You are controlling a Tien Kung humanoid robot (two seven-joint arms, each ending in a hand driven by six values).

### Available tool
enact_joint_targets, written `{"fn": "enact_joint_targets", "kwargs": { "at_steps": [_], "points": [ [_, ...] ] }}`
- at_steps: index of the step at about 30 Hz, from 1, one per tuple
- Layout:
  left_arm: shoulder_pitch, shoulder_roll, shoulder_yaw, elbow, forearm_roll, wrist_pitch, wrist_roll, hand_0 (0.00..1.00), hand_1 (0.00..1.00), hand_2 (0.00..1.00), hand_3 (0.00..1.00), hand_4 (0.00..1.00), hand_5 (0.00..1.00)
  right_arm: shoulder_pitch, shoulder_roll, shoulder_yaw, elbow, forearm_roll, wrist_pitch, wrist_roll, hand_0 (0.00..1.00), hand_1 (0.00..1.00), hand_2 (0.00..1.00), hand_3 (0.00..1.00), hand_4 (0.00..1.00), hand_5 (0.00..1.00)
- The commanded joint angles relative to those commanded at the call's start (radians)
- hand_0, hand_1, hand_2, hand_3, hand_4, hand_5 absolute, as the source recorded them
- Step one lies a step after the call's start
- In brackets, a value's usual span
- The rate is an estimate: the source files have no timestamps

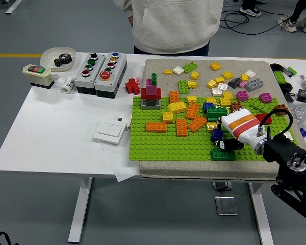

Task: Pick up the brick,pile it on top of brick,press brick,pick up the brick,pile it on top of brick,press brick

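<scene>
Fingers (pixel 220 144) of my right hand (pixel 238 127) curl around a blue brick at the lower right of the green baseplate (pixel 158 143), a dark green brick just below them; whether they pinch it I cannot tell.

Robot lab or test hall, not a home.
Grey floor with a yellow line (pixel 20 55), cables (pixel 255 25) trailing behind; height-adjustable white bench (pixel 51 138) carrying push-button control boxes (pixel 100 66), a gear in a bowl (pixel 57 57), and a green baseplate (pixel 163 143) strewn with toy bricks.
</scene>
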Motion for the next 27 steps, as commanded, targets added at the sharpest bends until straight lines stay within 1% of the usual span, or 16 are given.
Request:
{"fn": "enact_joint_targets", "kwargs": {
  "at_steps": [2,13,14,16,19,20,24,25,27],
  "points": [
    [0.0,0.0,0.0,0.0,0.001,0.0,0.0,0.678,0.71,0.734,0.588,0.672,0.662,-0.001,-0.002,0.0,0.004,0.0,-0.003,0.002,0.157,0.129,0.218,0.473,0.764,0.489],
    [0.002,0.0,-0.005,0.0,0.011,-0.004,0.001,0.678,0.709,0.734,0.588,0.672,0.663,-0.002,-0.019,0.018,0.04,0.0,-0.014,0.009,0.155,0.128,0.218,0.473,0.763,0.482],
    [0.002,0.0,-0.006,0.0,0.012,-0.004,0.001,0.679,0.71,0.734,0.588,0.673,0.664,-0.002,-0.02,0.021,0.042,0.0,-0.014,0.009,0.149,0.127,0.218,0.475,0.76,0.462],
    [0.003,0.001,-0.005,0.0,0.011,-0.004,0.001,0.679,0.71,0.734,0.588,0.673,0.664,-0.004,-0.026,0.028,0.056,0.0,-0.012,0.008,0.149,0.127,0.218,0.475,0.76,0.462],
    [0.003,0.001,-0.005,0.001,0.011,-0.003,0.0,0.679,0.71,0.734,0.588,0.673,0.664,-0.006,-0.047,0.04,0.097,0.0,-0.004,0.006,0.149,0.127,0.218,0.475,0.76,0.462],
    [0.003,0.001,-0.005,0.001,0.01,-0.003,0.0,0.679,0.71,0.734,0.587,0.672,0.665,-0.007,-0.053,0.042,0.105,0.0,-0.001,0.006,0.143,0.126,0.215,0.478,0.765,0.446],
    [0.002,0.002,-0.003,0.002,0.006,0.0,-0.002,0.679,0.71,0.734,0.587,0.672,0.665,-0.008,-0.093,0.055,0.171,0.01,0.019,0.005,0.143,0.126,0.215,0.478,0.765,0.446],
    [0.002,0.002,-0.003,0.002,0.006,0.0,-0.002,0.679,0.71,0.734,0.587,0.672,0.665,-0.008,-0.096,0.056,0.177,0.012,0.021,0.005,0.143,0.126,0.215,0.478,0.765,0.446],
    [0.002,0.002,-0.003,0.003,0.005,0.001,-0.002,0.679,0.709,0.734,0.587,0.673,0.665,-0.008,-0.125,0.063,0.217,0.03,0.044,0.011,0.142,0.125,0.217,0.479,0.762,0.449]
  ]
}}
